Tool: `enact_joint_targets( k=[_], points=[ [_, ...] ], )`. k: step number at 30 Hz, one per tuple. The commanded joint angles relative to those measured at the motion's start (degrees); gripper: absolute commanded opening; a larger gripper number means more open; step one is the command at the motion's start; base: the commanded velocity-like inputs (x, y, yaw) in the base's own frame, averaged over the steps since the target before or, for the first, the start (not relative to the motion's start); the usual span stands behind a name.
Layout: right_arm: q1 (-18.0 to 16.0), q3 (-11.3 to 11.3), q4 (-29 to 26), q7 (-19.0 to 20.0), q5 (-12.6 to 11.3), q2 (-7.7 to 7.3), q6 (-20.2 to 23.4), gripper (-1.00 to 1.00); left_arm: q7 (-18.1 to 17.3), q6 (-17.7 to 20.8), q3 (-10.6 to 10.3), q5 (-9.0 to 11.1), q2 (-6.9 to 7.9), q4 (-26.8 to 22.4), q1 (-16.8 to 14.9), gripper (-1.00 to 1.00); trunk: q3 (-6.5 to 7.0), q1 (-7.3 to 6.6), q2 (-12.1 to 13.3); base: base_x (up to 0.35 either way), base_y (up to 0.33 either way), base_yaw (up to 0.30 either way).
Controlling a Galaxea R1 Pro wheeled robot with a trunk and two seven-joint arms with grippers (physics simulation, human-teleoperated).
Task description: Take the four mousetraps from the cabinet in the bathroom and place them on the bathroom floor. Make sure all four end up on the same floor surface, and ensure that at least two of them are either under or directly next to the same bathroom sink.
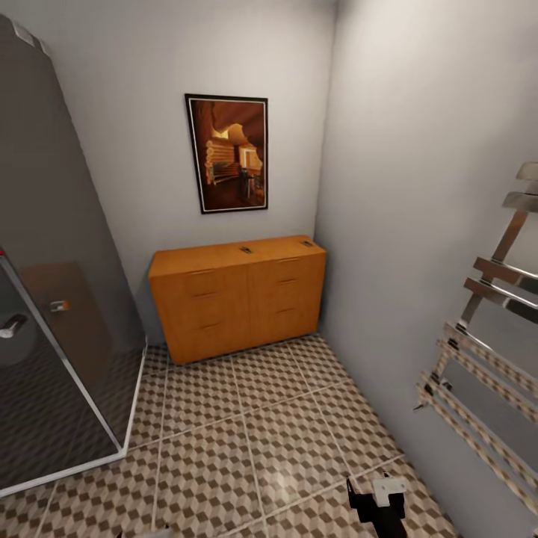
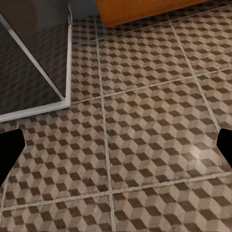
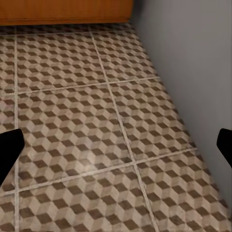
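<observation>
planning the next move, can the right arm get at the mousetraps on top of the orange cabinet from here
Probably not yet. The right gripper hangs open low near the robot, and a wide stretch of bathroom floor separates it from the cabinet, where two mousetraps lie on top. Nothing blocks the way.

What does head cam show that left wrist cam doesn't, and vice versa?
Head view alone: two small objects, likely mousetraps, on the cabinet top, the framed picture, the towel rail on the right wall, and part of the right arm. Left wrist view alone: the left gripper, dark fingers at the frame edges, wide apart, with nothing between them. Both: the orange cabinet, the glass shower enclosure and the bathroom floor.
</observation>
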Motion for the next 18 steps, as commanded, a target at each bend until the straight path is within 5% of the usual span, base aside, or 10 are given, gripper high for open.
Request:
enact_joint_targets(
  k=[1, 18],
  points=[
    [0.0, 0.3, 0.0, -0.6, 0.6, -0.01, 0.0, 1.00, 0.6, -0.2, -0.2, -0.4, -0.02, 0.2, -0.1, 1.00, -0.12, 0.07, -0.1, 0.305, -0.124, 0.132],
    [0.0, 0.3, 0.0, -0.4, 0.6, -0.10, 0.0, 1.00, 0.6, -0.2, -0.2, -0.4, -0.02, 0.2, -0.1, 1.00, -0.12, 0.07, -0.1, 0.304, -0.123, 0.023]
  ],
)
